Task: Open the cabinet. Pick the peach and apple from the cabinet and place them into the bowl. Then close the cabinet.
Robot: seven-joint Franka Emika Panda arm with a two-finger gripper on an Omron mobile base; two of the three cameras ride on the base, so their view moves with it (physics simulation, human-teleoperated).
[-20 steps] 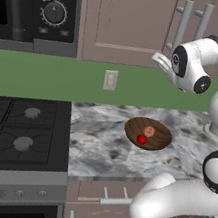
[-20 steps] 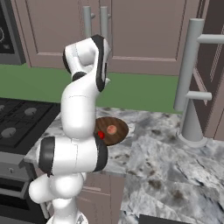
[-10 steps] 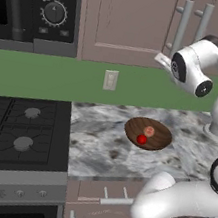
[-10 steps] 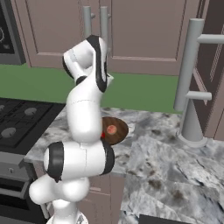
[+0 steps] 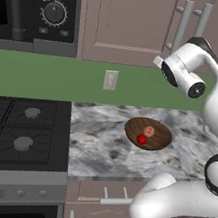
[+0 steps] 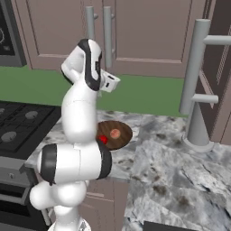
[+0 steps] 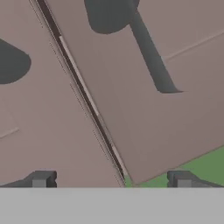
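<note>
The cabinet hangs above the counter with both doors shut, its grey bar handles side by side. In the hand view the seam between the doors runs diagonally down between my fingertips, with one handle up to the right. My gripper is open and holds nothing, close in front of the doors' lower edge. The wooden bowl sits on the counter below. In it lie the peach and the red apple.
A gas stove takes up the left, with a microwave above it. A wall outlet sits on the green backsplash. A tall grey stand rises at the counter's right. The marble counter stretches right of the bowl.
The arm's upper links have turned a little while the hand stays by the doors' lower edge. Bowl, fruits and doors are unmoved.
</note>
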